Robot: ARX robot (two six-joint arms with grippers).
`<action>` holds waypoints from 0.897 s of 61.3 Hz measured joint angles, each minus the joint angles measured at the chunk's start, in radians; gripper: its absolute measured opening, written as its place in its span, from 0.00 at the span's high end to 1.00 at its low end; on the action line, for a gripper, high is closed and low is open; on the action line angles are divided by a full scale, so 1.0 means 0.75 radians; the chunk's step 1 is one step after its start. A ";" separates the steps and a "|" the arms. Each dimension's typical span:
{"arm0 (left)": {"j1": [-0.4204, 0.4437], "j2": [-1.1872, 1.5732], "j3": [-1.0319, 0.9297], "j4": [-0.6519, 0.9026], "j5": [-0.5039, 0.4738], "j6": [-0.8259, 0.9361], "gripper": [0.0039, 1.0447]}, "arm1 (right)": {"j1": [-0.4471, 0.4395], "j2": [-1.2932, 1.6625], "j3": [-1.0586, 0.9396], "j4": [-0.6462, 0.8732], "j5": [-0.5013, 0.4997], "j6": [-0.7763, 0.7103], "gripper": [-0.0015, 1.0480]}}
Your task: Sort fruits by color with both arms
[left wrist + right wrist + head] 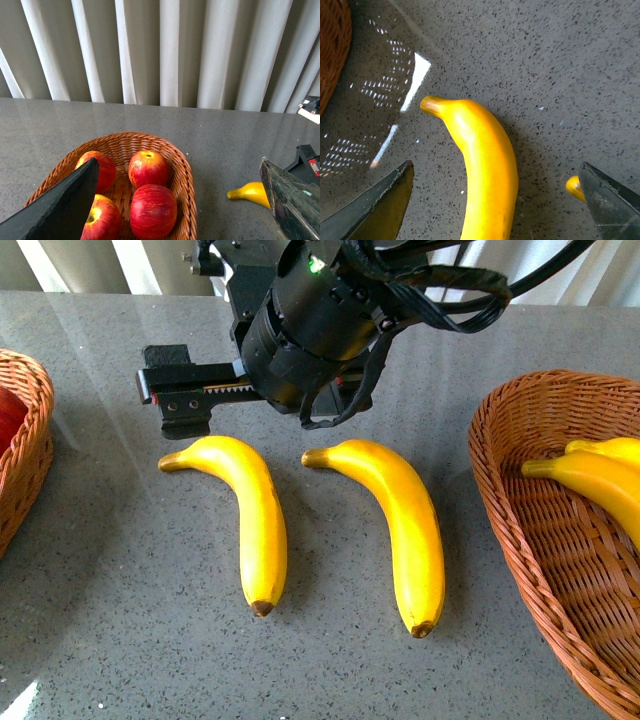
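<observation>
Under your right black fingers (382, 202), spread wide, the glossy curved yellow banana (487, 170) looks light, slippery: take its middle. Left fingers (60, 205) apart.

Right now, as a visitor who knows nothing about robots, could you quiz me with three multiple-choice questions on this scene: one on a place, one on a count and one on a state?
1. Where are the apples?
A) in a wicker basket
B) on the bare table
C) in a pincer

2. How many bananas lie on the table, outside the baskets?
A) one
B) two
C) four

3. How is the right pincer?
A) shut on a banana
B) shut on an apple
C) open

Answers:
1 A: the left wrist view shows them all inside the woven rim.
2 B: the front view shows two lying side by side.
3 C: its fingers stand wide apart on either side of a banana, not touching it.
</observation>
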 joint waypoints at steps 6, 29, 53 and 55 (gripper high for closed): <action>0.000 0.000 0.000 0.001 0.000 0.000 0.09 | 0.020 0.044 0.036 -0.021 -0.006 0.024 0.09; 0.000 0.000 0.000 0.001 0.000 0.000 0.09 | 0.045 0.136 0.062 -0.051 -0.009 0.041 0.09; 0.000 0.000 0.000 0.000 0.000 0.000 0.09 | 0.053 0.182 0.094 -0.070 -0.009 0.050 0.09; 0.000 0.000 0.000 0.000 0.000 0.000 0.09 | 0.053 0.184 0.094 -0.072 -0.008 0.049 0.09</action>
